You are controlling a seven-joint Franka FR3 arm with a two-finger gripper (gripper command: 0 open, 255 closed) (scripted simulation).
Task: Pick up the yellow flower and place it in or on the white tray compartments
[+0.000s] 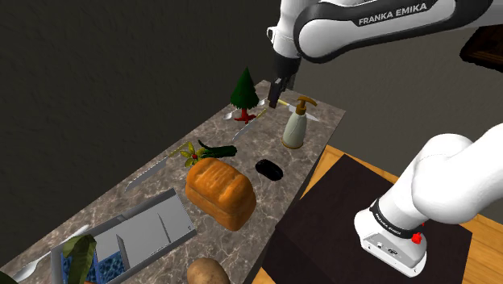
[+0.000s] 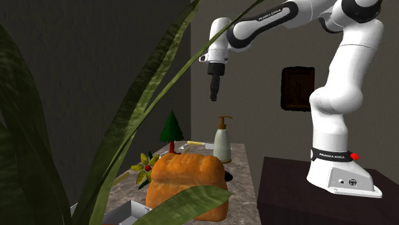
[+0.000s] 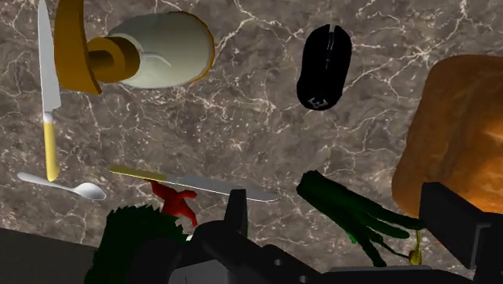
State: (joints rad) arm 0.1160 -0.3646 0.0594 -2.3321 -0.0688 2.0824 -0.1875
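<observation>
The yellow flower (image 1: 190,153), with green leaves and a red centre, lies on the marble counter (image 1: 314,113) beside a dark green vegetable (image 1: 218,150) and behind the bread loaf (image 1: 220,193). In the second exterior view the flower (image 2: 145,170) sits left of the loaf (image 2: 189,186). The white tray (image 1: 147,233) with its compartments stands near the counter's close end. My gripper (image 1: 276,94) hangs open and empty, high above the far end between the small tree and the soap dispenser. In the wrist view the gripper (image 3: 342,222) is over the green vegetable (image 3: 347,211), with a yellow bit of the flower (image 3: 415,256) at its tip.
A small green tree (image 1: 244,89) on a red base, a soap dispenser (image 1: 295,124), a black mouse (image 1: 269,169), knives (image 3: 47,77) and a spoon (image 3: 66,187) crowd the far end. A long bread knife (image 1: 151,172) and a potato (image 1: 208,273) lie nearer. Plant leaves (image 2: 77,147) block the second exterior view.
</observation>
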